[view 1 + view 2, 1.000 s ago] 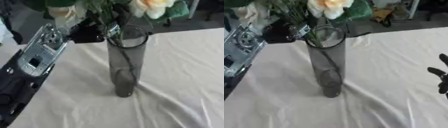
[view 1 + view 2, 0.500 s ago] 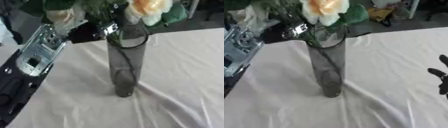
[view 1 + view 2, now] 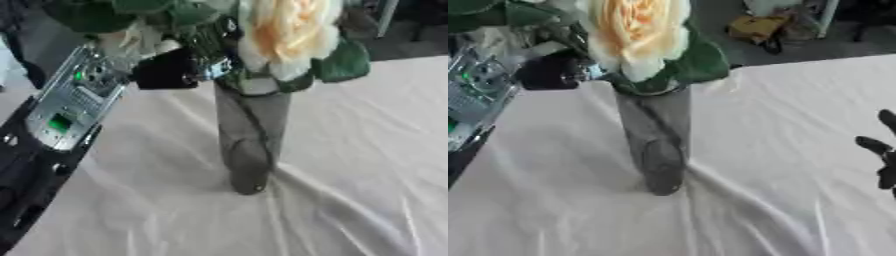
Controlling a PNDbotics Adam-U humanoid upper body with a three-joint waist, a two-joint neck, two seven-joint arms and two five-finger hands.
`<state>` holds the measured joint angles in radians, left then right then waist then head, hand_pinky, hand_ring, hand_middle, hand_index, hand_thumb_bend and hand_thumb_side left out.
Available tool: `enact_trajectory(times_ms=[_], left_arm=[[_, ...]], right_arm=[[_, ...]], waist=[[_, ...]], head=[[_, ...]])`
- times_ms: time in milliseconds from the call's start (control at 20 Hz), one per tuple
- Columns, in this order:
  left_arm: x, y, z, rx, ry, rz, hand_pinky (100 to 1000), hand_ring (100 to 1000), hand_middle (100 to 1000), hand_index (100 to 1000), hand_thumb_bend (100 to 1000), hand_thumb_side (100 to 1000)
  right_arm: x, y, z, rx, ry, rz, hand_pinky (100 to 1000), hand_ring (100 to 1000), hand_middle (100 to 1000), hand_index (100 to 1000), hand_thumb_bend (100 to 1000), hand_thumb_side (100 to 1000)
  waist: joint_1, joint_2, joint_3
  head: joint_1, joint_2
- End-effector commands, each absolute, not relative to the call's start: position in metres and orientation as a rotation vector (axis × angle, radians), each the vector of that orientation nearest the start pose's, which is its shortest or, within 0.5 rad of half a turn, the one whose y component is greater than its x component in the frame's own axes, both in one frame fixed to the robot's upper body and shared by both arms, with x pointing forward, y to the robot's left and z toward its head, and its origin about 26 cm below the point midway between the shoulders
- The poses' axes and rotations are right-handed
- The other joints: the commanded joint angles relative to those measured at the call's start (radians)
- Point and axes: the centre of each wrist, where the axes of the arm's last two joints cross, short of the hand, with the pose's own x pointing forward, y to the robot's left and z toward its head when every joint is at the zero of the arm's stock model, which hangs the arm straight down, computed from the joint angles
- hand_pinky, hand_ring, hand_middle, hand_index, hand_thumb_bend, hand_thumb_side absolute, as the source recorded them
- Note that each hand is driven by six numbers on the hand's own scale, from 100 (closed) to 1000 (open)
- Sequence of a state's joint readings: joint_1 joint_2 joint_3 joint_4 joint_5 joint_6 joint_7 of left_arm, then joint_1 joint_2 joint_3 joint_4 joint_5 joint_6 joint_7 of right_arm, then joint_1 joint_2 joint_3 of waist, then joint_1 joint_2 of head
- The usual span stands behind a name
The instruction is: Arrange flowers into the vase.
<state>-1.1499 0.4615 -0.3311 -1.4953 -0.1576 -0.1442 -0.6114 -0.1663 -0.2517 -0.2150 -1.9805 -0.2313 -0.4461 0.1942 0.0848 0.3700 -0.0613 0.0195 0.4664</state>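
A tall smoked-glass vase (image 3: 249,145) stands on the white tablecloth (image 3: 350,165). A bunch of flowers, with a large cream rose (image 3: 284,30) and green leaves (image 3: 341,62), sits low over the vase's mouth and hides its rim. Stems show inside the glass. My left hand (image 3: 171,70), black with silver, is at the rim's left side, curled on the bunch among the leaves. My right hand (image 3: 883,162) shows at the right edge of the right eye view, fingers spread, holding nothing.
My left forearm (image 3: 66,107), silver with a green light, runs down the left side over the table's dark left edge. Behind the table's far edge lie a yellow object (image 3: 754,30) and other clutter. White cloth spreads in front of and right of the vase.
The bunch has come down: the rose, above the vase's open rim before, now covers it. My left hand followed toward the vase's mouth. The right hand stayed put.
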Motion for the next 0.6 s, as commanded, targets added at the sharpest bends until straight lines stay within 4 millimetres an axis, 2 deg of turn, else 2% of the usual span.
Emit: enact_trajectory(times_ms=[50, 600], left_arm=[[0.3855, 0.1585, 0.382, -0.279, 2.722, 2.179, 892, 915, 866, 1000, 106, 1000], [0.3822, 0.1588, 0.3839, -0.262, 2.747, 2.191, 898, 919, 871, 1000, 154, 1000]], right_arm=[[0.2799, -0.3193, 0.174, -0.039, -2.622, 0.285, 814, 985, 308, 496, 100, 1000], [0.2798, -0.3194, 0.1739, -0.034, -2.622, 0.287, 814, 984, 308, 496, 100, 1000]], waist=[[0.004, -0.037, 0.002], [0.003, -0.04, 0.004]], head=[[-0.001, 0.003], [0.001, 0.004]])
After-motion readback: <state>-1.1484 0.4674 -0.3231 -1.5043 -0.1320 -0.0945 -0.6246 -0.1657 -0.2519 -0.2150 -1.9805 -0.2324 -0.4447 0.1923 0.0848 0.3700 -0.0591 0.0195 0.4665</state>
